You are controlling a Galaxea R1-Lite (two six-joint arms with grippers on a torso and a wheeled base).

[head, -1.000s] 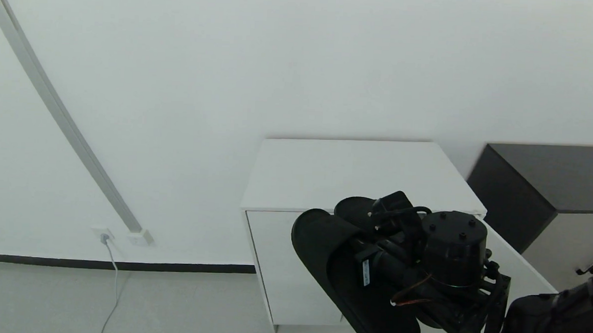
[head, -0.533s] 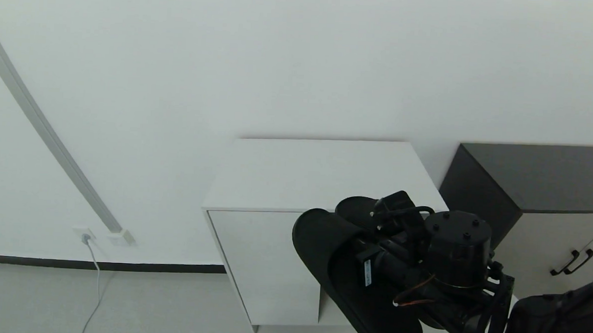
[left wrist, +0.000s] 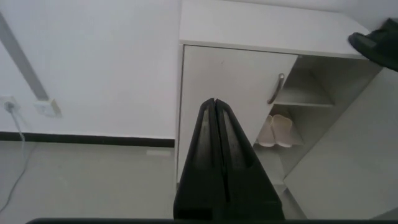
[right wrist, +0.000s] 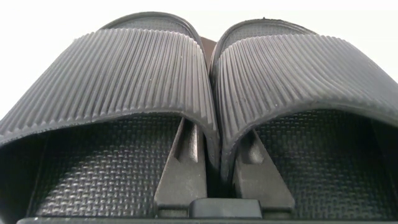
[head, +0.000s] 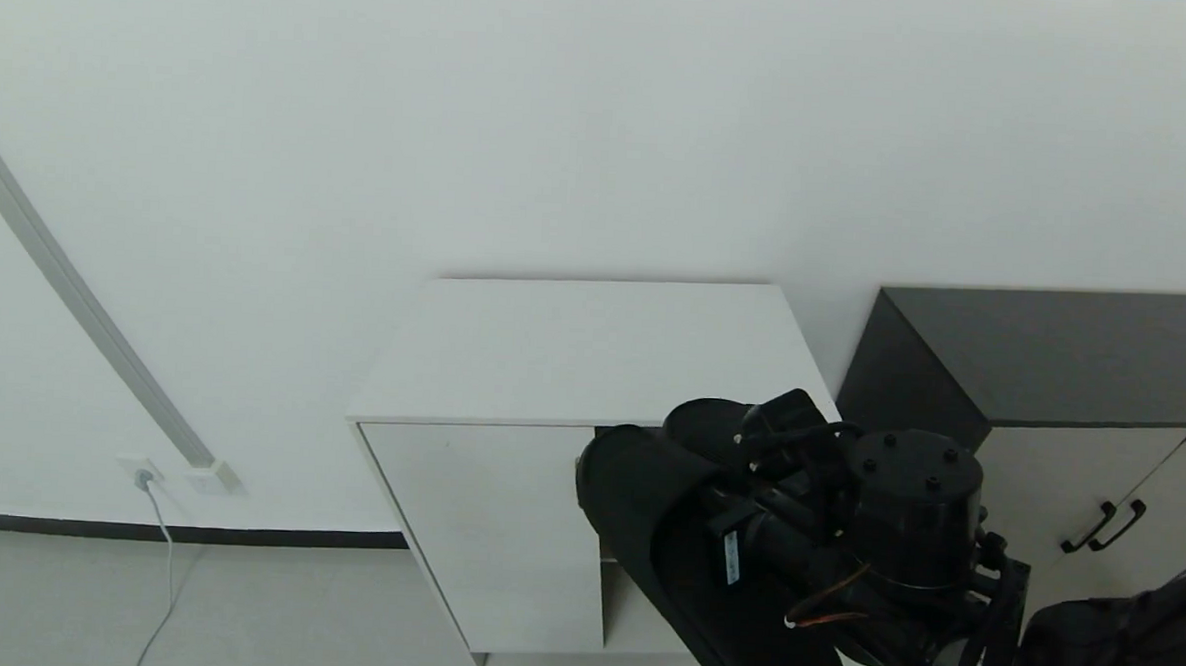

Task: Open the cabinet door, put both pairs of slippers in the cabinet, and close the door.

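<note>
White wall [head: 562, 121] backed white cabinet [head: 582, 348], door [left wrist: 339, 168] open, beige slippers [left wrist: 277, 130] inside. Right gripper [right wrist: 219, 174] pinched black slippers [right wrist: 143, 74] by adjoining inner sides; left gripper [left wrist: 215, 124] pressed together.

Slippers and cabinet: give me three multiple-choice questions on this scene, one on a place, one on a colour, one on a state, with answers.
1. Where do the pale slippers sit relative to the cabinet?
A. On top of it
B. Inside it
C. On the floor beside it

2. What colour are the held slippers on the right gripper?
A. Black
B. Red
C. White

3. How is the left gripper?
A. Wide open
B. Shut, holding nothing
C. Shut on a slipper

Answers:
1 B: the pale slippers show past the open door, under a shelf.
2 A: both ribbed straps and soles are black.
3 B: its fingers are pressed together with nothing between them.
</note>
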